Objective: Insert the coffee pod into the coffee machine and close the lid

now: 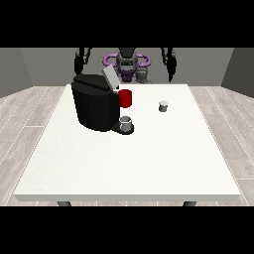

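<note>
Currently pod (163, 105) sits on table (149, 158), right of machine (95, 101), lid (109, 78) raised. Both robot hands hang back; finger state unclear. Risk: a careless reach may tip the pod.

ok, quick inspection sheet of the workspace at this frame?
Surface: white table, mostly bare toward the camera.
Job's things: black coffee machine at the view's left, lid raised; small grey coffee pod standing apart to its right; grey cup on the machine's base; red part on the machine's front.
Clutter: nothing seen.
Hands: hand at the view's left and hand at the view's right both hang by the robot behind the table, holding nothing.
Cables: nothing seen.
Surroundings: wood-look floor, grey walls.
</note>
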Tool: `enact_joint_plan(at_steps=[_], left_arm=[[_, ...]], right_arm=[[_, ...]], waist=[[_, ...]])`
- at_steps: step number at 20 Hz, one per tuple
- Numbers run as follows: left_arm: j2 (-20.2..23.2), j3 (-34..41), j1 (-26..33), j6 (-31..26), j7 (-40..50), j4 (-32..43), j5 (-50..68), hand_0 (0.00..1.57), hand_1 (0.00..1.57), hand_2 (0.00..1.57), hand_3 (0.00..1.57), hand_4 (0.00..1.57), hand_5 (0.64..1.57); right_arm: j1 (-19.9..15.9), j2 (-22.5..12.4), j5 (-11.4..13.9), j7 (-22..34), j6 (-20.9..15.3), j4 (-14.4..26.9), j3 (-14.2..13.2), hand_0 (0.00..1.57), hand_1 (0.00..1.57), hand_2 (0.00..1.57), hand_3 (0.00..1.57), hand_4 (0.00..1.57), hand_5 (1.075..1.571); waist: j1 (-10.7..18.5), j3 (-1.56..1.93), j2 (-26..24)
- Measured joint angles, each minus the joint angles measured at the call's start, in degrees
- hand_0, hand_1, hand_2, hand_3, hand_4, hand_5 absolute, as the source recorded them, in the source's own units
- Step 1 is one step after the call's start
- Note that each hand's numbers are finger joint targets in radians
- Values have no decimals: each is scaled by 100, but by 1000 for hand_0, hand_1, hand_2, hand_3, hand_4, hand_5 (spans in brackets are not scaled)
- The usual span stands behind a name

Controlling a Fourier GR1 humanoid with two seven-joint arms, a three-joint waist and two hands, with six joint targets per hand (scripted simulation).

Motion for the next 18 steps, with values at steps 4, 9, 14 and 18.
enact_joint_plan(at_steps=[4,9,14,18], left_arm=[[-19,10,95,-168,-187,-31,79,0,0,0,0,304,1571],[-18,82,331,-380,-715,-90,213,0,0,0,0,265,1571],[258,170,336,-491,-925,-56,-10,0,0,0,0,213,1571],[478,218,63,-405,-919,109,-390,0,0,0,0,0,1571]], right_arm=[[-45,-2,-118,13,89,130,-138,0,0,0,0,128,1571],[138,320,-58,-300,-334,79,-253,0,0,0,0,94,1571],[73,442,-70,-436,-578,-23,-370,0,0,0,0,217,1571],[36,585,11,-561,-700,-23,-259,0,0,0,0,174,1571]], waist=[[61,39,-131],[22,57,-348],[-23,62,-329],[-156,63,-187]])
